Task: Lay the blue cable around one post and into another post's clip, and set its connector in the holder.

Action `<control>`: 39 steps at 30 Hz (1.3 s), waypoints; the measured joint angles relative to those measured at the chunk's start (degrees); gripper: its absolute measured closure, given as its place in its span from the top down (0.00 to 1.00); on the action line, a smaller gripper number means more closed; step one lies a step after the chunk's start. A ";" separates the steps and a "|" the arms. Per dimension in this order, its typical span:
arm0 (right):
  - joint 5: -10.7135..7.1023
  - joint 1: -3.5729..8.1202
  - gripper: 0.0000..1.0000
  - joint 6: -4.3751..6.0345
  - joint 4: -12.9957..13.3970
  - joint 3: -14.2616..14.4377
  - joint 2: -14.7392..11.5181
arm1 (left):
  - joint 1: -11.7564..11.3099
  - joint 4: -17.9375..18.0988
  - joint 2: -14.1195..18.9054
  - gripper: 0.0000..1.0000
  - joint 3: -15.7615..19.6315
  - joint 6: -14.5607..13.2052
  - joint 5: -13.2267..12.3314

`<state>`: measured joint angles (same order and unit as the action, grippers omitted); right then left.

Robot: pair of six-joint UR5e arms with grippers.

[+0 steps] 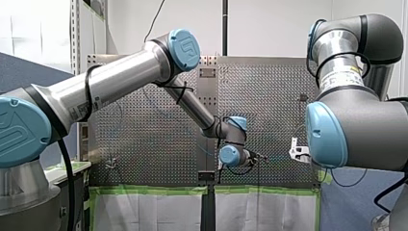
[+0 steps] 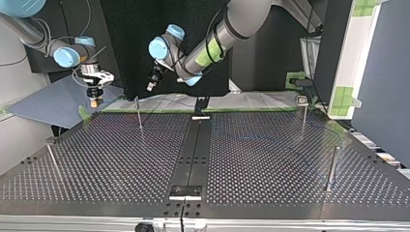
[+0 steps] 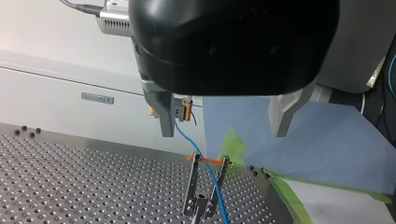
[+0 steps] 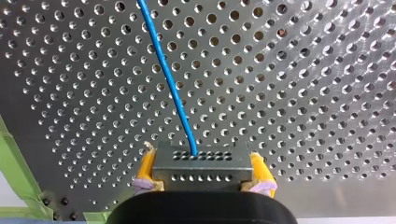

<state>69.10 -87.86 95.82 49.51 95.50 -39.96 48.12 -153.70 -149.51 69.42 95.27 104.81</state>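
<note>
My right gripper (image 4: 203,169) is shut, its yellow pads (image 4: 145,168) clamped on the dark grey connector (image 4: 203,161). The blue cable (image 4: 168,74) runs out of the connector and away over the perforated plate. In the top view my right gripper (image 2: 95,100) hangs above the table's far left corner. My left gripper (image 3: 224,126) is open with nothing between its metal fingers (image 3: 166,119); in the top view it (image 2: 151,86) hovers beyond the far edge. Ahead of it, the blue cable (image 3: 184,137) drops from my right gripper (image 3: 186,111) through a two-pronged clip post (image 3: 205,186) with an orange band.
Thin posts stand on the perforated table (image 2: 121,159): one far left of centre (image 2: 139,116), one far right (image 2: 303,118), a thicker one near right (image 2: 332,166), one near left (image 2: 53,162). Green tape (image 3: 285,191) edges the plate, with a blue sheet (image 3: 327,140) beyond.
</note>
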 joint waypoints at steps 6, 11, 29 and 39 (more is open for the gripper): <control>-0.01 0.07 0.00 0.03 -0.03 0.00 0.00 | -0.10 0.60 0.82 1.00 0.76 0.10 0.77; 0.00 0.30 0.00 0.07 -0.02 0.00 0.00 | -0.50 2.44 2.73 1.00 2.66 1.32 2.67; -0.01 0.36 0.00 0.59 -0.10 0.00 0.00 | -1.74 11.28 11.58 1.00 11.51 8.81 6.98; -0.17 0.20 0.00 1.70 0.39 0.00 0.00 | -2.01 16.48 16.78 1.00 16.70 9.76 9.83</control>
<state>68.93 -87.66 97.52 49.90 95.50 -39.96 46.11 -137.22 -132.73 86.12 105.03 114.64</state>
